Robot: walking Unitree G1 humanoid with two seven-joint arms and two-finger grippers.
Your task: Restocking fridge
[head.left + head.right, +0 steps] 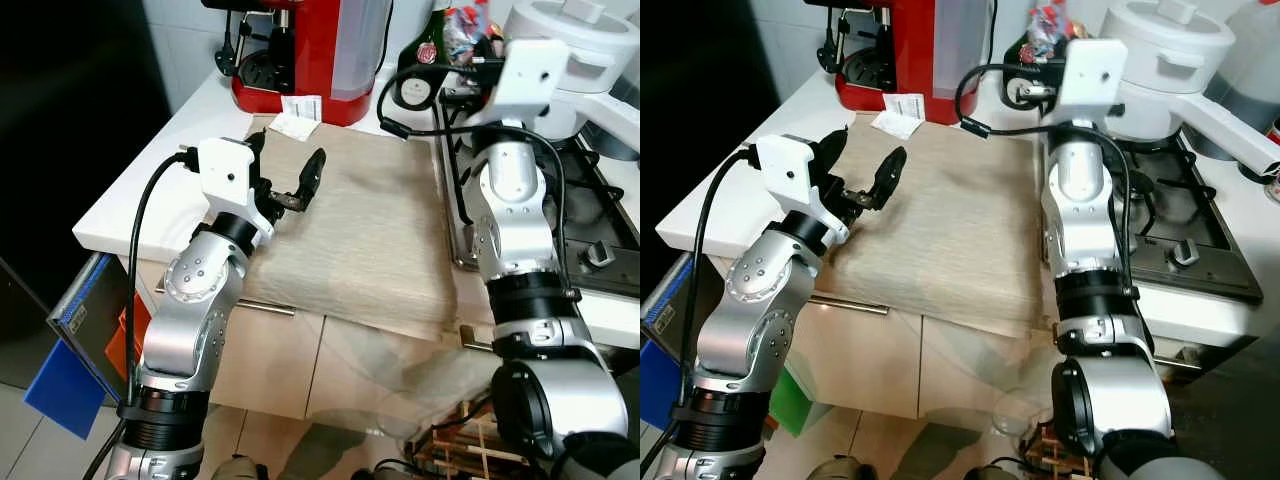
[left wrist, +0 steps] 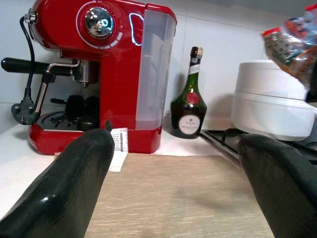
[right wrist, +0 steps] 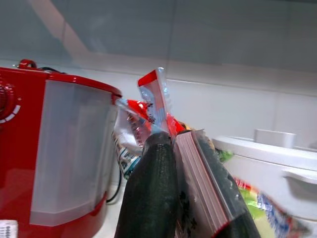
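The right hand (image 3: 190, 198) is clamped on a plastic food packet (image 3: 158, 106), lifted clear of the desk (image 1: 130, 195) — presumably so it can be carried to the fridge. The left hand (image 1: 290, 180) hovers wide and empty over the beige mat (image 1: 370, 230), a red coffee machine (image 2: 99, 74) and bottle (image 2: 188, 106) beyond it.

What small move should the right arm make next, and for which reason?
Probably lift the right pincer a little higher and draw it back toward the robot. It is shut on a colourful food packet, held above the counter's back edge between the red coffee machine and the white pot. The left pincer hovers open over the beige mat.
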